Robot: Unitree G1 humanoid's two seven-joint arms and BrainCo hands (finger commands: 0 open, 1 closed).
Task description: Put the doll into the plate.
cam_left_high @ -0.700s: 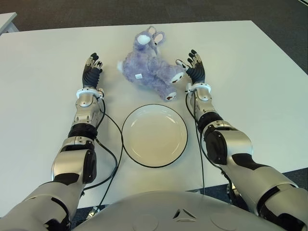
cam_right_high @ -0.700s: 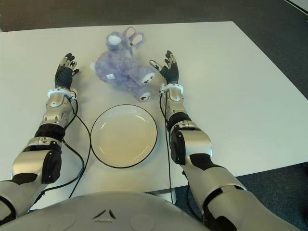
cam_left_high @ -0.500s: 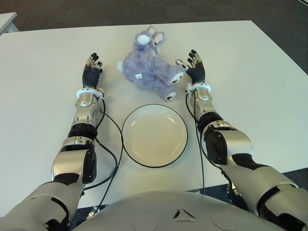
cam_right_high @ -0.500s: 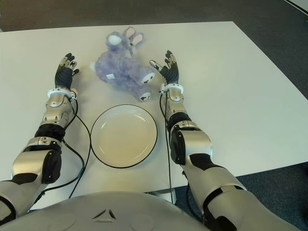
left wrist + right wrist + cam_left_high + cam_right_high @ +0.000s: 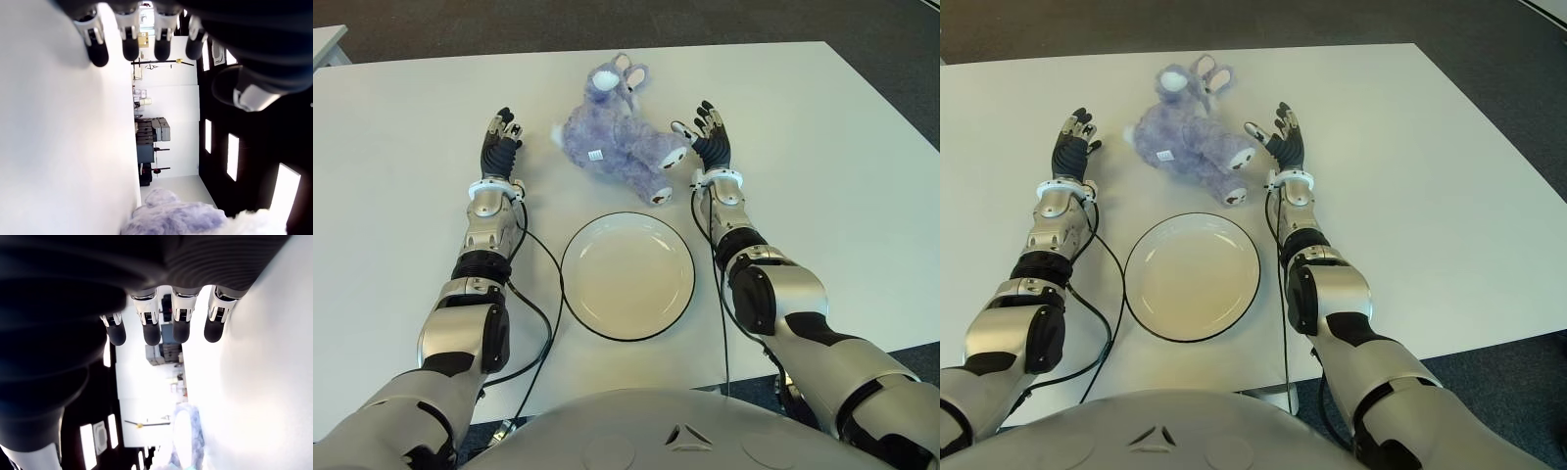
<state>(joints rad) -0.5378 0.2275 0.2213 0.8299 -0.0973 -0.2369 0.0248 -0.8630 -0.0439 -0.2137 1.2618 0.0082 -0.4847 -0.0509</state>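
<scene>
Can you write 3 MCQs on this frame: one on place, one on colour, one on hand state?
1. Where is the doll?
A. In the plate
B. On the table beyond the plate
C. In the left robot hand

2. What colour is the doll's fur?
A. Purple-grey
B. Green
C. Red

3. How are the robot hands?
A. Both shut on the doll
B. Right one grasping the plate
C. Both open, holding nothing

Key: 1 B, the doll lies on the table and the plate nearer the robot is empty. 2 A, the fur is purple-grey. 3 C, the left robot hand and right robot hand flank the doll, fingers extended.
</scene>
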